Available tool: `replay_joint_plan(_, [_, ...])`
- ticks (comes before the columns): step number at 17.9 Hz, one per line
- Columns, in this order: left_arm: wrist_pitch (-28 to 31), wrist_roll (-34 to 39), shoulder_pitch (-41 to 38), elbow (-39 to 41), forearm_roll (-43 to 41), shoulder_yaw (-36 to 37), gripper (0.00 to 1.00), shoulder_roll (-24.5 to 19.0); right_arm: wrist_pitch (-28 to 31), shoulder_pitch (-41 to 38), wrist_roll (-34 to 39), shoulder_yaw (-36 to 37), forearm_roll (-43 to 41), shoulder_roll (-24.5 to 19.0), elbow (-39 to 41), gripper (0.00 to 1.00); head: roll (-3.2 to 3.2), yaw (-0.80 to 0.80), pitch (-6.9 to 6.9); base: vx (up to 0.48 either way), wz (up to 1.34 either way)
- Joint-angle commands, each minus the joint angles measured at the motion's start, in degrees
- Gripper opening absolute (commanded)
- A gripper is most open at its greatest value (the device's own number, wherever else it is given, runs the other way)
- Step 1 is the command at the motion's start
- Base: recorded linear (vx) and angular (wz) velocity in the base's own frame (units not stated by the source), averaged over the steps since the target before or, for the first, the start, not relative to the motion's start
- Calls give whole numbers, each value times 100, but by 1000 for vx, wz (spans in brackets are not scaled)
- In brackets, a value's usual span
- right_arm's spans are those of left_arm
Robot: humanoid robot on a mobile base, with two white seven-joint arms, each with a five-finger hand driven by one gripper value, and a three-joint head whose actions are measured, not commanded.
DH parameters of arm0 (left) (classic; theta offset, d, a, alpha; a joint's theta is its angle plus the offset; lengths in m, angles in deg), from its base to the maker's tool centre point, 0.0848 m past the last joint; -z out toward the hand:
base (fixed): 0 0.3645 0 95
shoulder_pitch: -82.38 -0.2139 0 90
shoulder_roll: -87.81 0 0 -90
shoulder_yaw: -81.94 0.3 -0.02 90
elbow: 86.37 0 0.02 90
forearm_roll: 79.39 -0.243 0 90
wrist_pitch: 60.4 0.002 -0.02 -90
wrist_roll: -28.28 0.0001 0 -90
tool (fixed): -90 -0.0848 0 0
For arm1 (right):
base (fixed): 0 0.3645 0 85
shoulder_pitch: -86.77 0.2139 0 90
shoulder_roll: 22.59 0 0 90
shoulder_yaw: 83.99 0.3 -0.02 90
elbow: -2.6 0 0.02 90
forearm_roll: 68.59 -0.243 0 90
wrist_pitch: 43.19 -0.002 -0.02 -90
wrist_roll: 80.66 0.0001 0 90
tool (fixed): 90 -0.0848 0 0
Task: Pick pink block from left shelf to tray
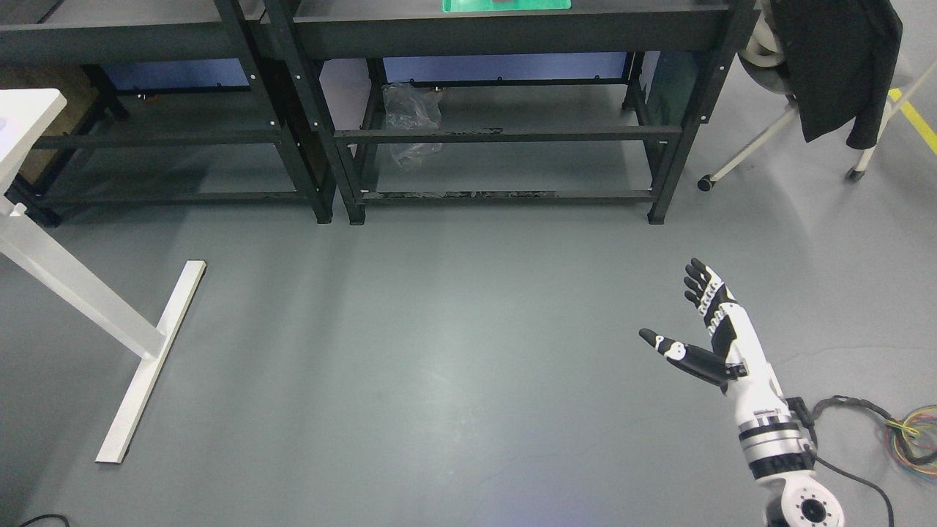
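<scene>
1. Grey floor [439,351] takes up most of the view, bare and wide open from the shelf legs down to the bottom edge, so there's loads of room in the middle.
2. Right hand [703,329] comes up from the lower right, hovering over the floor with the fingers [701,285] stretched out straight and the thumb stuck out to the left. It's fully open and has hold of nothing.
3. Two black metal shelf units run along the top. Left shelf [146,139] sits in the upper left, and its feet are just beside those of the right shelf [512,135].
4. Green tray [505,4] is on top of the right shelf, cut off by the top edge, with a small reddish thing on it that's too clipped to tell what it is.
5. Can't spot the pink block anywhere; the left shelf's top surface is mostly out of frame.
6. Crumpled clear plastic bag [411,121] hangs around the back of the right shelf's lower level.
7. White desk [25,117] pokes in at the left edge, and its leg and long foot [150,362] slant out across the floor, eating into the left side of the open space.
8. Chair [820,80] with a dark jacket draped over it stands at the upper right, well apart from the hand. Bundle of coloured cables [911,439] lies at the right edge, near the forearm.
</scene>
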Motion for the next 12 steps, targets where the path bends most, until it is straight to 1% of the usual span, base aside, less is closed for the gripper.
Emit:
replay_joint_plan(1, [-3, 4, 167, 100, 0, 0, 100, -100, 23, 112, 3, 2, 0, 158, 2, 100, 0, 0, 0, 0, 0])
replay_joint_plan(8, [-3, 4, 175, 100, 0, 0, 100, -100, 41, 122, -5, 28, -43, 184, -16, 100, 0, 0, 0, 0, 0])
replay_joint_plan(12, [-3, 4, 167, 100, 0, 0, 100, -100, -169, 271, -32, 28, 35, 193, -7, 99, 0, 0, 0, 0, 0])
